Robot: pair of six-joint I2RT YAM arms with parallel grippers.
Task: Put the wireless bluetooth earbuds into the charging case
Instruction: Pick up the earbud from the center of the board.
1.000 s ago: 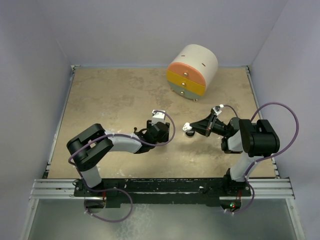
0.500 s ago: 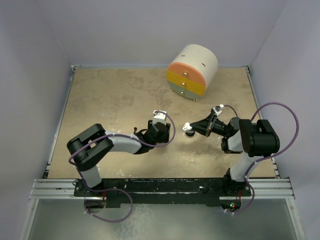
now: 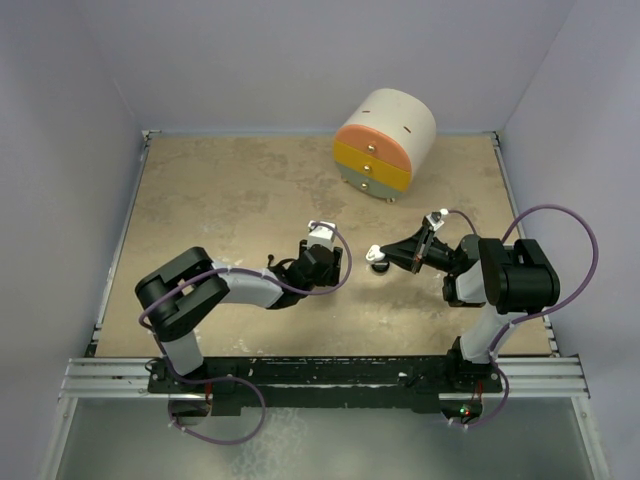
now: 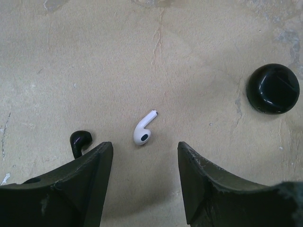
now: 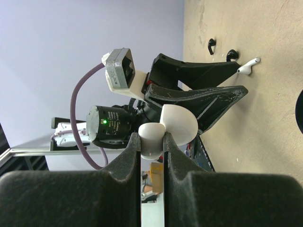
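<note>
A white earbud (image 4: pixel 143 128) lies on the table just ahead of my left gripper (image 4: pixel 145 189), which hangs open above it with nothing between its dark fingers (image 4: pixel 94 184). A black earbud (image 4: pixel 80 140) lies by the left finger's tip. The black round charging case (image 4: pixel 273 88) sits to the right, shut; in the top view the black case (image 3: pixel 381 268) is below my right gripper (image 5: pixel 152 142). That gripper is shut on a white rounded case (image 5: pixel 161 130) with its lid hinged open, held above the table.
A cream-and-orange cylindrical drawer unit (image 3: pixel 385 143) stands at the back of the table. The right wrist view shows the left gripper's fingers (image 5: pixel 208 97), the white earbud (image 5: pixel 248 66) and two small black pieces (image 5: pixel 211 45) on the table beyond them.
The left wrist has shifted slightly over the earbuds and its jaws have narrowed a little. The right arm has not moved.
</note>
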